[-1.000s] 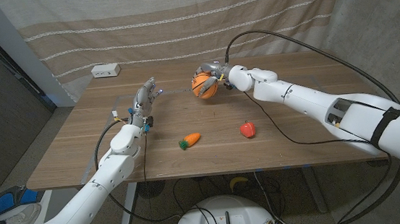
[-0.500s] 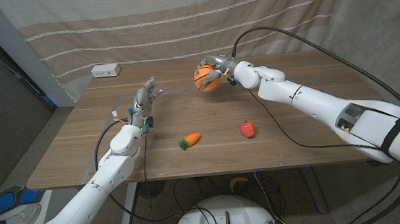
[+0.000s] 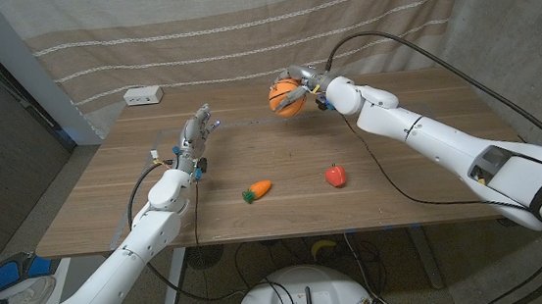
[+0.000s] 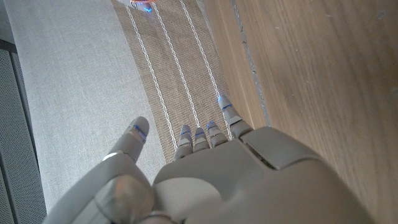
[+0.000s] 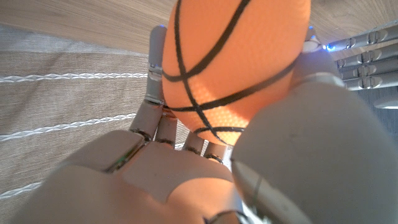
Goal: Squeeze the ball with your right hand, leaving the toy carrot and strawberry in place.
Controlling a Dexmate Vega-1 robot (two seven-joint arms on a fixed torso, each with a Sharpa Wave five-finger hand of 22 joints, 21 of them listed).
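Note:
My right hand (image 3: 306, 82) grips the orange ball (image 3: 285, 97), a small basketball with black lines, and holds it in the air above the table's far middle. In the right wrist view the ball (image 5: 236, 62) sits deep in that hand (image 5: 186, 168), fingers wrapped around it. The toy carrot (image 3: 258, 190) lies on the table's near middle, and the red strawberry (image 3: 335, 176) lies to its right. My left hand (image 3: 194, 139) stands at the table's left, fingers apart and holding nothing; the left wrist view shows its fingers (image 4: 198, 138) spread.
A white power strip (image 3: 143, 95) lies at the table's far left corner. A striped beige curtain (image 3: 240, 27) hangs behind the wooden table (image 3: 409, 160). Black cables run along my right arm and trail beside the left hand.
My right hand has lifted the ball higher and slightly to the right. The left hand, carrot and strawberry have not moved.

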